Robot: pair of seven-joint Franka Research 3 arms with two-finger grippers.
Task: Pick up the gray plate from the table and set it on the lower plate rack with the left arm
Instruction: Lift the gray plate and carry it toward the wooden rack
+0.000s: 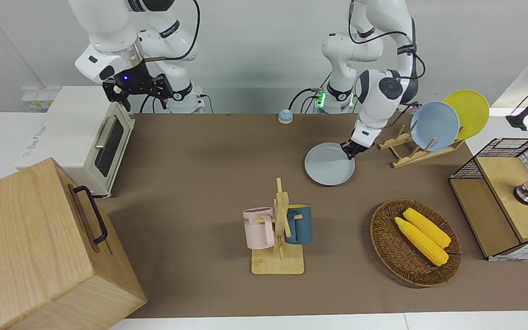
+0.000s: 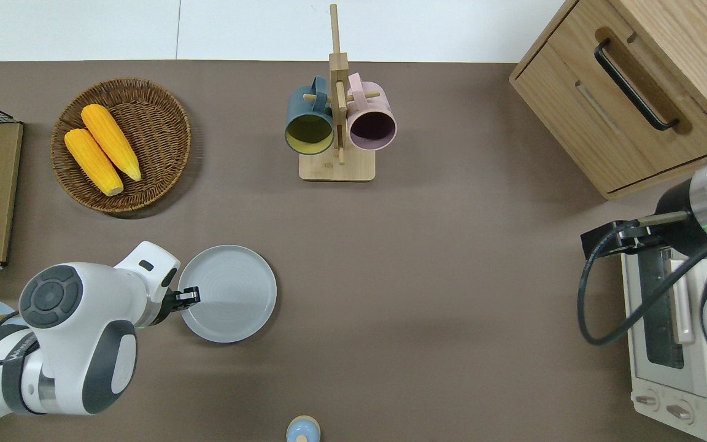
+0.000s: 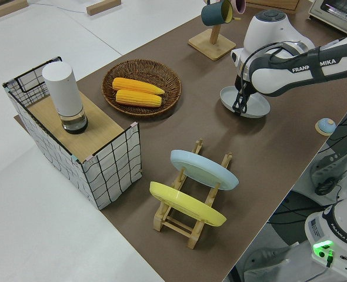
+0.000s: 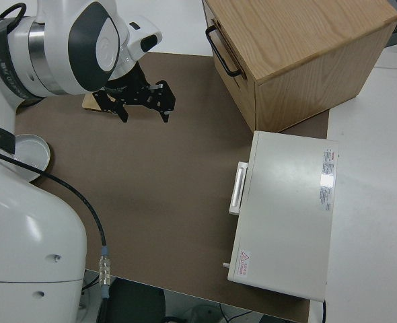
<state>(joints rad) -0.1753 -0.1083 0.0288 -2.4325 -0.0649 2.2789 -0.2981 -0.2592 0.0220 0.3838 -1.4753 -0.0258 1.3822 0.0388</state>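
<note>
The gray plate [image 1: 328, 166] [image 2: 231, 294] [image 3: 251, 104] lies on the brown table mat, and its rim on the left arm's side looks slightly raised. My left gripper [image 1: 350, 153] [image 2: 189, 296] [image 3: 239, 108] is shut on that rim. The lower plate rack [image 1: 408, 155] [image 3: 184, 223] stands toward the left arm's end of the table from the plate. It holds a sky-blue plate [image 1: 434, 126] [image 3: 203, 168] and a yellow plate [image 1: 470, 112] [image 3: 185, 204]. Its slots beside the sky-blue plate are free. My right arm is parked, and its gripper [image 4: 145, 111] is open.
A wicker basket [image 1: 385, 243] with two corn cobs lies farther from the robots than the plate. A mug tree [image 1: 278, 229] holds two mugs mid-table. A wire-and-wood box [image 1: 502, 201] stands at the left arm's end. A toaster oven [image 1: 85, 137] and a wooden cabinet [image 1: 30, 247] stand at the right arm's end.
</note>
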